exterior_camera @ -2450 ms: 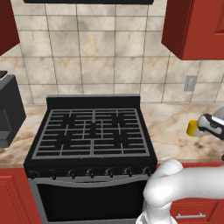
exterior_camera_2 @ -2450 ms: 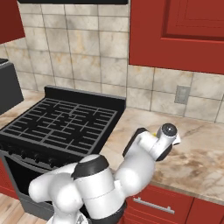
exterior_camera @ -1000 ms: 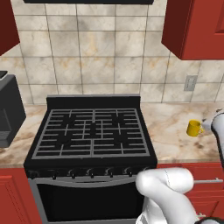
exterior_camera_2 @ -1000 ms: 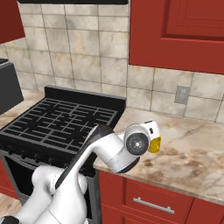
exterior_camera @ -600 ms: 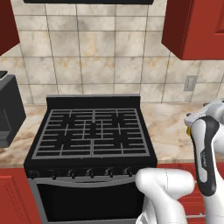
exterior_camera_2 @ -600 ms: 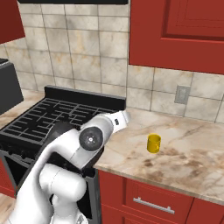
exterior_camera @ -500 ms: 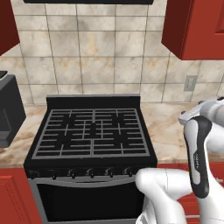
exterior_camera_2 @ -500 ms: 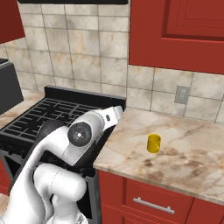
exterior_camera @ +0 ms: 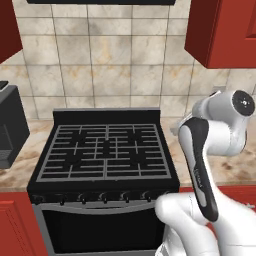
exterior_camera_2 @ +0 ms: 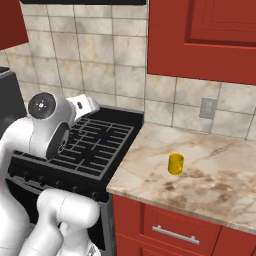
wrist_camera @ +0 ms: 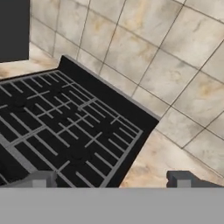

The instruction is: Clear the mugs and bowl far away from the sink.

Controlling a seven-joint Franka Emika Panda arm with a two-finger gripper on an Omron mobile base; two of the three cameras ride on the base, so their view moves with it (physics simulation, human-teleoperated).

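One yellow mug (exterior_camera_2: 175, 163) stands alone on the counter (exterior_camera_2: 220, 175), well off to the claw's (wrist_camera: 111, 179) right. That claw hangs empty over the stove (wrist_camera: 65, 127), fingers apart. Judging by this, one mug is placed; the rest remain.

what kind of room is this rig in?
A home kitchen, rendered: a black gas stove with grid grates, red wooden cabinets above a marbled beige stone counter, a tan tiled backsplash, and a small yellow mug standing on that counter.
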